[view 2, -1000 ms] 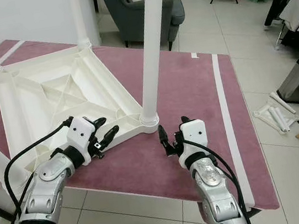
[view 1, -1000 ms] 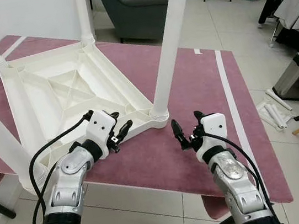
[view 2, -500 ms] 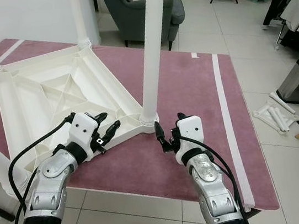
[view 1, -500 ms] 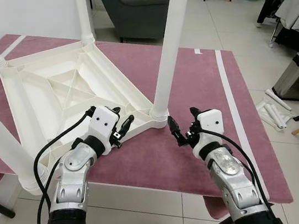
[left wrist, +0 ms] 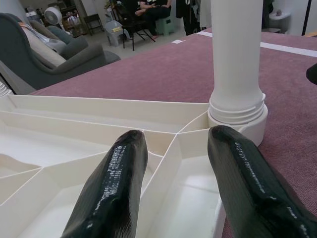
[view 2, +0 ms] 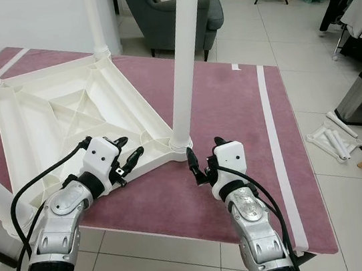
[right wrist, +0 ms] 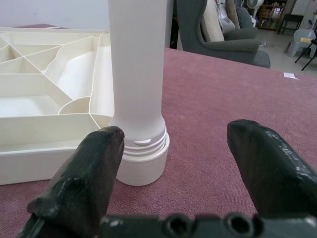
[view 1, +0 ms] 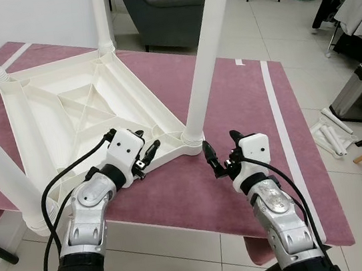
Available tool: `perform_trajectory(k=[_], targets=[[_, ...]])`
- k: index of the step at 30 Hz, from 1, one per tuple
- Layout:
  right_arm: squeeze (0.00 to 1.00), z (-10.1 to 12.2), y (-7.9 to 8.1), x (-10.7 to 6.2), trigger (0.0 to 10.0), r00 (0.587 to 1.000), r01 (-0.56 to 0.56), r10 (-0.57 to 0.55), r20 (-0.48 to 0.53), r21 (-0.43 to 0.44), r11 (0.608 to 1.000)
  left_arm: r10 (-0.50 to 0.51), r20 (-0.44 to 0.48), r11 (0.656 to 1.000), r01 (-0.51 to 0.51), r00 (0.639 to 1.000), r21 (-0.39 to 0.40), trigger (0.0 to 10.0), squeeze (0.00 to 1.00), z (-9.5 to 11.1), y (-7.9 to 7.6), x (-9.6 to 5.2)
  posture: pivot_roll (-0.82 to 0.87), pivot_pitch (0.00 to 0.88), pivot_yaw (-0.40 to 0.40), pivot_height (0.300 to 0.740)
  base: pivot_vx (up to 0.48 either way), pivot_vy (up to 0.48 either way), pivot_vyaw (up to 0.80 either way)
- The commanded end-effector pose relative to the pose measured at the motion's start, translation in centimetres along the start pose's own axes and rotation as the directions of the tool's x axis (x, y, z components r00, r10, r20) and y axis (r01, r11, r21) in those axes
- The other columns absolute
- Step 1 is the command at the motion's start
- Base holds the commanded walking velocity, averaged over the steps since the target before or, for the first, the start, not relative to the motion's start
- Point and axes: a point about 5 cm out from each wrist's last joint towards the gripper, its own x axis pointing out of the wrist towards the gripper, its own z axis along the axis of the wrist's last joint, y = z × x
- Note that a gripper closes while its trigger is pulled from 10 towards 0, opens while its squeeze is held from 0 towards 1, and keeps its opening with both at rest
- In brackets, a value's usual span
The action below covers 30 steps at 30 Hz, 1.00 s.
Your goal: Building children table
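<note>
Rising out of frame, table legs [view 1: 206,51]

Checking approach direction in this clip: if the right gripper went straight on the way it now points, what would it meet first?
Most likely the base of the near white plastic table leg, where it screws into the upturned white tabletop's corner. The right gripper is open, and the leg sits slightly off-centre between its fingers, so one finger may touch first.

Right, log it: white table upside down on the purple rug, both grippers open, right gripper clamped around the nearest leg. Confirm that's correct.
One thing is wrong: the right gripper is not clamped on the nearest leg. The right wrist view shows it open, short of the leg. The white table does lie upside down on the purple rug, and the left gripper is open.
</note>
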Motion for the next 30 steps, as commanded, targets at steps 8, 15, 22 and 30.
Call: perform_trajectory(k=[8,15,22,30], targets=[[0.0,-0.2,-0.4,0.0,10.0,1.0,0.017,-0.017,0.0,-0.008,1.0,-0.021,-0.123,1.0,0.019,0.992,-0.013,10.0,0.0,0.1,0.0,0.8,0.15,0.0,-0.039,0.74,0.0,0.0,0.0],[0.0,-0.2,-0.4,0.1,10.0,1.0,0.024,-0.024,0.003,-0.008,1.0,-0.198,-0.246,0.979,0.204,0.949,-0.003,10.0,0.0,-0.2,-0.1,1.3,0.14,0.0,-0.032,0.74,0.0,0.0,0.0],[0.0,-0.3,-0.5,-0.2,10.0,0.999,0.035,-0.035,0.002,-0.008,0.999,-0.274,-0.301,0.957,0.289,0.914,0.007,10.0,0.0,-0.5,0.1,1.9,0.13,0.0,-0.024,0.74,0.0,0.0,0.0],[0.0,-0.2,-0.4,-0.1,10.0,0.999,0.032,-0.032,0.003,-0.011,0.999,-0.297,-0.361,0.943,0.33,0.884,0.034,10.0,0.0,-1.1,0.2,3.3,0.13,0.0,-0.027,0.74,0.0,0.0,0.0]])
